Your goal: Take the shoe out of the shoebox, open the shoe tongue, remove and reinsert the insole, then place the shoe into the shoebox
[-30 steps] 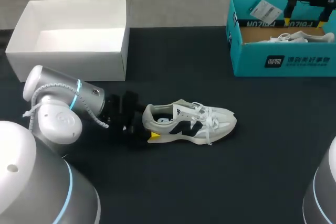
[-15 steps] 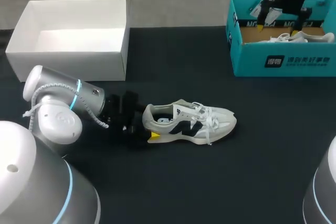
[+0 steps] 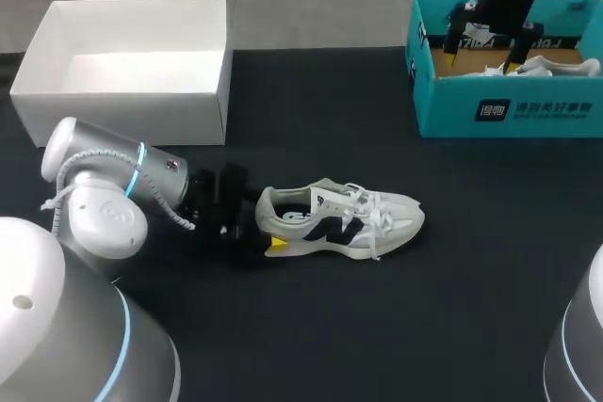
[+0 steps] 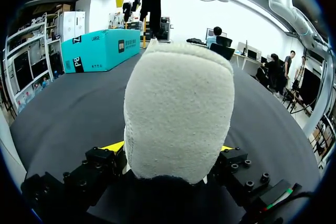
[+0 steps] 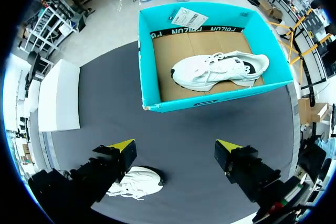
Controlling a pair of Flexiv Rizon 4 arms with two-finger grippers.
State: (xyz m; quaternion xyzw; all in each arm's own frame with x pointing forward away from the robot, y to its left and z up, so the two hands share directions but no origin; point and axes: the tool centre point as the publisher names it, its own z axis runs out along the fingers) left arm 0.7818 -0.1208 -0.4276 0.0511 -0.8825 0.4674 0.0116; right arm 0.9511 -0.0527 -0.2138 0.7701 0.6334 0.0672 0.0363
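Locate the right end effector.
Head view, far right: the right end effector hangs open above the teal shoebox, which holds a white shoe.

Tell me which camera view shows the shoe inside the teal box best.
The right wrist view: it looks down into the teal box and shows the whole boxed shoe on its side. The head view shows only a white strip above the box wall. The left wrist view shows the box from outside only.

The left gripper's (image 4: pixel 169 147) yellow tips are all but swallowed by the shoe's (image 4: pixel 178 108) heel, and its toe is hidden behind. The second shoe (image 3: pixel 565 67) is half masked by the shoebox (image 3: pixel 443 101) wall.
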